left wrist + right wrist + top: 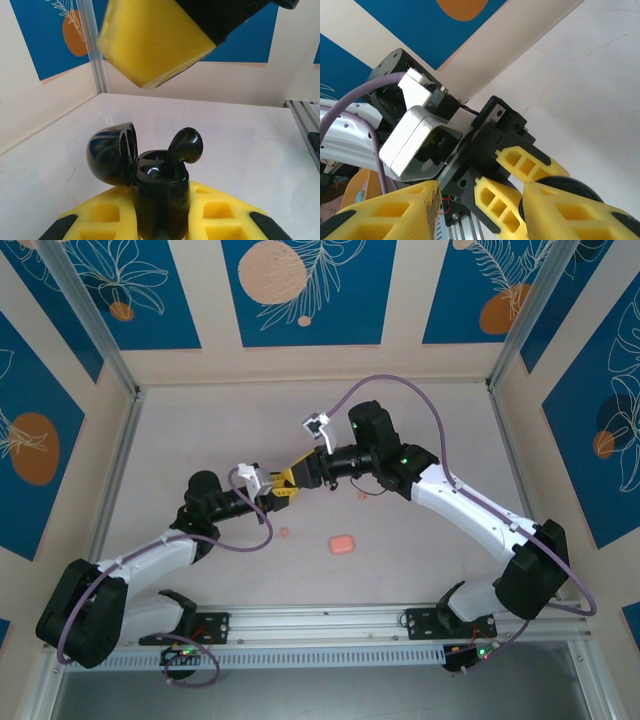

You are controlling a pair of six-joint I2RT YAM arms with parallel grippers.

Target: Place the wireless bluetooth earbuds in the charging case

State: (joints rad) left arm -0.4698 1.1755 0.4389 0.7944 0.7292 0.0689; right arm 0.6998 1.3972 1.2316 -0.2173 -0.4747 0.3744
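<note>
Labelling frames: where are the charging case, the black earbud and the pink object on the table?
charging case (161,200), left wrist view, black body front
black earbud (186,145), left wrist view, rounded head
pink object (342,543), top external view, middle

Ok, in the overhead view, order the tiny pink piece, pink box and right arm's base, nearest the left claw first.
1. Tiny pink piece, on the near side of the left claw gripping the black case.
2. Pink box, farther right.
3. Right arm's base, near edge, right.
</note>
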